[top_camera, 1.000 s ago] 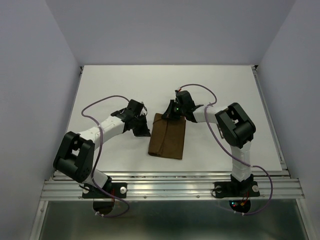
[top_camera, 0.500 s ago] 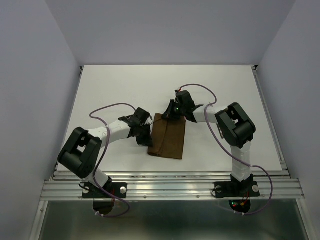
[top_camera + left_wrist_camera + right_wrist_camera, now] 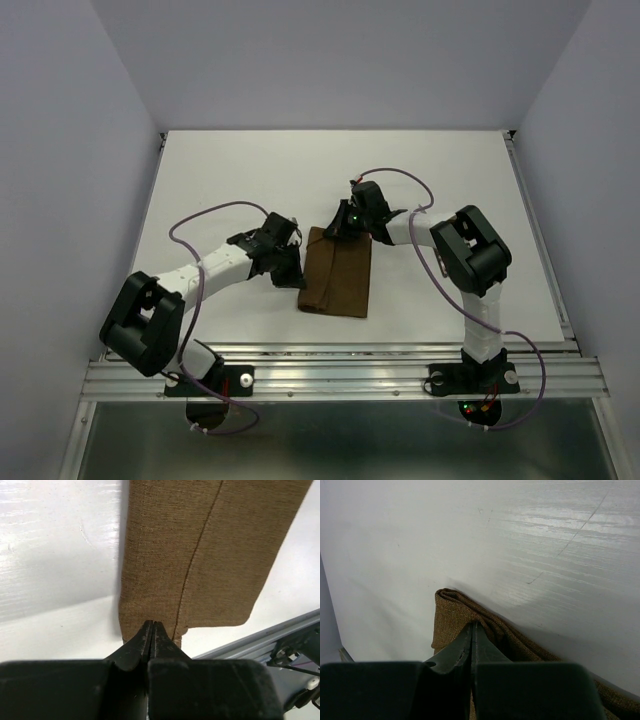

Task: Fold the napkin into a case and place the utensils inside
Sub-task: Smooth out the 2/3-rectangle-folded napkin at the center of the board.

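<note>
Now, napkin point(image 3: 338, 275) under left hand point(image 3: 151, 629), right hand point(image 3: 471, 630) — both shut

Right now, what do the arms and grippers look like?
Both arms have white tubular links and bulky black joints: left arm, right arm. A thin purple cable loops along each. The grippers are black, with flat fingers tapering to thin tips: left gripper, right gripper. A green light glows at the right wrist.
</note>
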Action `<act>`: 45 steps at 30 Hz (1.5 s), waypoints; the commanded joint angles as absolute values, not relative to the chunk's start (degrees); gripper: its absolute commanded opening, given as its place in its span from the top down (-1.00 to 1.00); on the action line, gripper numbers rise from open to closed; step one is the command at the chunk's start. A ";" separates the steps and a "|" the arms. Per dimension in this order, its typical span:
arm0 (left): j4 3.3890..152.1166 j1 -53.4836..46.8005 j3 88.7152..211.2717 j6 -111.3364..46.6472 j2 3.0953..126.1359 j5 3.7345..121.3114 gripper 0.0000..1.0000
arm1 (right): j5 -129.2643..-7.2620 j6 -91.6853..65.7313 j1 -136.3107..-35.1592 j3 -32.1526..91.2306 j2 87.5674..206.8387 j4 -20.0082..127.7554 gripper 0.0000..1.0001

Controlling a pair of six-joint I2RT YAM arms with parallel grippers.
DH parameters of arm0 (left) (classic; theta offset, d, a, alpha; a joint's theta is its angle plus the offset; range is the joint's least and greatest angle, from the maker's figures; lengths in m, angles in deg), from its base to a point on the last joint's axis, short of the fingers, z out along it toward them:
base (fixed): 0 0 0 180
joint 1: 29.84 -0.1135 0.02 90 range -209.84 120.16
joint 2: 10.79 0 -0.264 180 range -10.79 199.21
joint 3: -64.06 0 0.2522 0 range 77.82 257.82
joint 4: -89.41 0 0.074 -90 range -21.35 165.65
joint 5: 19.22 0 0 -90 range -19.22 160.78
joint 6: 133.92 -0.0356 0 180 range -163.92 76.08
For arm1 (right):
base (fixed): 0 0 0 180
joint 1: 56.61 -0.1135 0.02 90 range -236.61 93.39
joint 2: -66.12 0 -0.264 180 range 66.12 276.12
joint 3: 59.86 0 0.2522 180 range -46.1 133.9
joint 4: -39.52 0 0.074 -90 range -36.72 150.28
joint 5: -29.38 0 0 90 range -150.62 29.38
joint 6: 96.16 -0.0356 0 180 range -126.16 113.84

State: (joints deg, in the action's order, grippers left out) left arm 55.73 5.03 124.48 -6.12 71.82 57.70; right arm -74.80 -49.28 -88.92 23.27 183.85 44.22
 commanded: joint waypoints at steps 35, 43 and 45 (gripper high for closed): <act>57.18 8.74 118.01 -3.50 70.50 56.72 1.00 | -74.60 -49.41 -89.30 22.90 182.31 45.81 0.99; 62.64 9.09 115.09 -3.67 75.52 55.40 1.00 | -74.95 -49.41 -89.30 22.99 181.44 46.33 0.99; 62.03 9.27 115.88 -3.85 74.91 55.40 1.00 | -74.69 -49.14 -89.30 23.51 180.74 47.12 0.99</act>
